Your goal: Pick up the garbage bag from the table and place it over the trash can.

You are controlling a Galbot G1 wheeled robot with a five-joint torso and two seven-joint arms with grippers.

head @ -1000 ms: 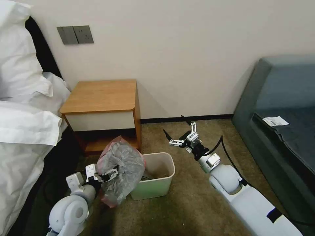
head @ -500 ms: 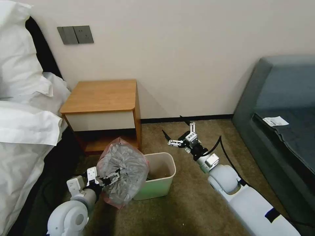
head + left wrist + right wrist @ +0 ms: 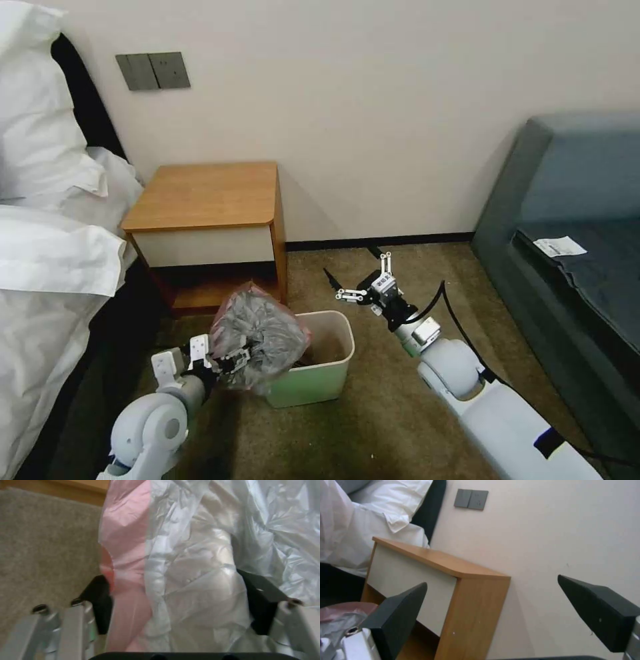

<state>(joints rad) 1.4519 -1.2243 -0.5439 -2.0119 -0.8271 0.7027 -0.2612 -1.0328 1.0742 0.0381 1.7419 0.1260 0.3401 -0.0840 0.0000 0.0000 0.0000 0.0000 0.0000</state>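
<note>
The garbage bag [image 3: 261, 331], crinkled grey plastic with a pink band, hangs bunched over the left rim of the pale trash can [image 3: 313, 390] on the carpet. My left gripper [image 3: 227, 358] is closing on the garbage bag from the near-left side. In the left wrist view the garbage bag [image 3: 186, 562] fills the gap between the black fingers [image 3: 96, 602]. My right gripper [image 3: 351, 261] hovers open above the carpet, just behind and right of the can, holding nothing. Its black fingers [image 3: 400, 615] frame the table [image 3: 436, 560]. The table [image 3: 207, 193] stands behind the can, its top bare.
A bed with white linen [image 3: 47, 253] lies along the left. On the right stands a grey-blue sofa [image 3: 573, 200] with a paper slip [image 3: 560, 247] on it. Open carpet [image 3: 373, 413] lies between the can and the sofa.
My left gripper has carried the bag to the right and a little down, from beside the can to over its left rim. My right gripper has drifted slightly left and nearer.
</note>
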